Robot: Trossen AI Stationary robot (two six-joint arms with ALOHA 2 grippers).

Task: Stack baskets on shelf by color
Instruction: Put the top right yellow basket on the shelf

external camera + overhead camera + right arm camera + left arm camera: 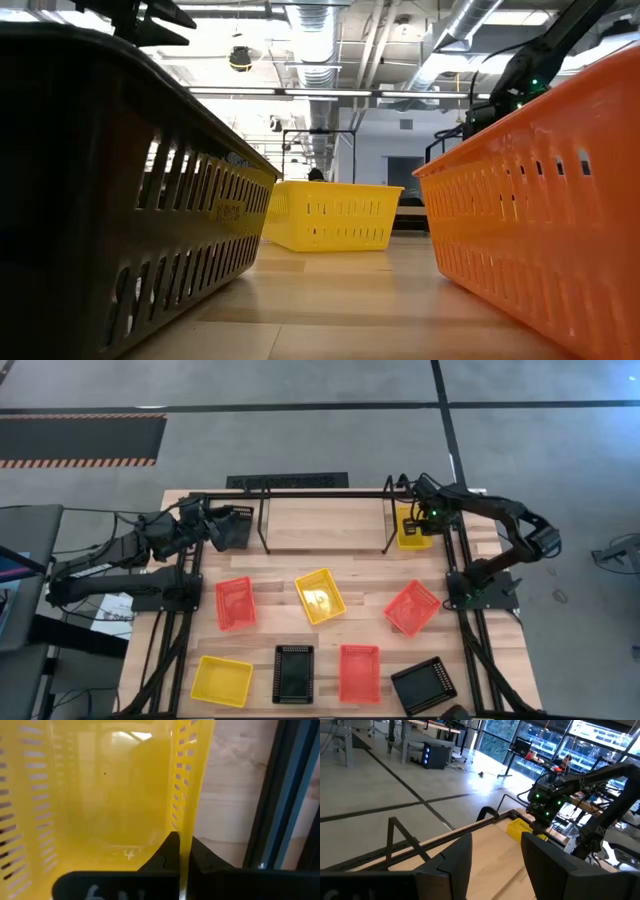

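Wooden tabletop [350, 535], grey floor with taped lines around. Right gripper [184, 851] jaws pinch a yellow basket [413, 530] wall, upper right by the shelf [325, 520]. Left gripper [495, 865] jaws open, upper left.

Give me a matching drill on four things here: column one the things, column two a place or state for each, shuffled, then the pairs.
Things
1. right gripper
2. left gripper
3. yellow basket by the shelf's right end
4. black basket in the front row

Places or states
A. lying free between a yellow and a red basket
B. pinched by one wall
C. fingers apart, holding nothing
D. shut on a yellow wall

Pairs: 1-D, 2-C, 3-B, 4-A
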